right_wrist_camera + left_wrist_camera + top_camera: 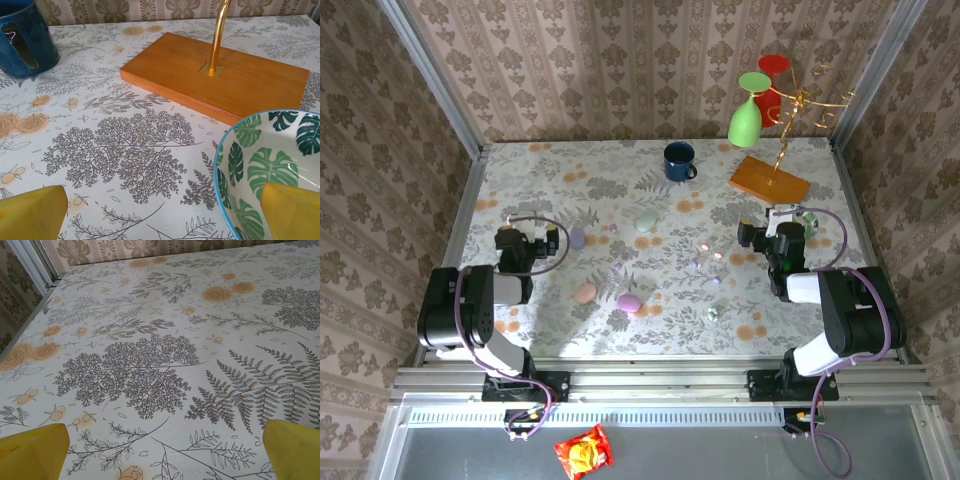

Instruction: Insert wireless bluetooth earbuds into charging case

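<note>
Left gripper wide open and empty over bare worktop. Right gripper equally wide and empty, by a bowl. Earbuds, seemingly tiny beads, lie scattered mid-worktop.

On the floral-print vinyl table we find the dark blue enamel mug at the back, near the middle, with the orange wooden slab base of the brass wire stand to its right. Just before that base sits the leaf-patterned ceramic bowl. Four pastel egg-shaped pebbles lie left of centre. The tiny pastel plastic earbuds are scattered among them and to their right. Off the table, before its near edge, lies a red foil snack bag.
</note>
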Robot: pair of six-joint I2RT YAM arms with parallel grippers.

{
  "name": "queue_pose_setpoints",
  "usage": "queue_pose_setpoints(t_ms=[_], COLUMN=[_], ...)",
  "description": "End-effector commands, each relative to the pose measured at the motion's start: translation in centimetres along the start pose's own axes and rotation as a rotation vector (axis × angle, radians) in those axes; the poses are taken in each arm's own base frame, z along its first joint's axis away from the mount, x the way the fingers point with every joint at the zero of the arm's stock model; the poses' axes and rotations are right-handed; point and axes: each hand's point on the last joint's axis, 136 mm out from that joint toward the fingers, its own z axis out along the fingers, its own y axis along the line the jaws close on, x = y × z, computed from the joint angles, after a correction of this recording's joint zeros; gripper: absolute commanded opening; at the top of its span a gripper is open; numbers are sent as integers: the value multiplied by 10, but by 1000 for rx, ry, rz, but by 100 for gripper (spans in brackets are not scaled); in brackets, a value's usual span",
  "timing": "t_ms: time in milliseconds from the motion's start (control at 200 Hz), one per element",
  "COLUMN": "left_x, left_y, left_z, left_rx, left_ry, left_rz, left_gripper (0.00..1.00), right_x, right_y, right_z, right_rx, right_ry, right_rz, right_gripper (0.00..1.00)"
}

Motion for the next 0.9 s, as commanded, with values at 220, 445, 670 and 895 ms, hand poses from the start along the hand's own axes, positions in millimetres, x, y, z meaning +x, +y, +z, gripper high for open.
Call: queue_pose_setpoints(t_ms=[220, 445, 670, 895], left_x=[-12, -11, -11, -15], left_y=[1, 1, 1, 6], left_z=[0, 0, 1, -4], left_rx=[3, 3, 3, -37], left_ry=[-29, -29, -27, -44], left_rz=[6, 6, 7, -3], left_gripper=[100, 100, 100, 100], right_x=[-7, -6, -7, -10], right_y=[-2, -2, -1, -2], right_z=[2, 2, 2, 0], right_rx=[15, 14, 12, 16], right_ry=[-26, -24, -24, -36], right_rz=[-6, -6, -6, -5], right_gripper=[100, 100, 100, 100])
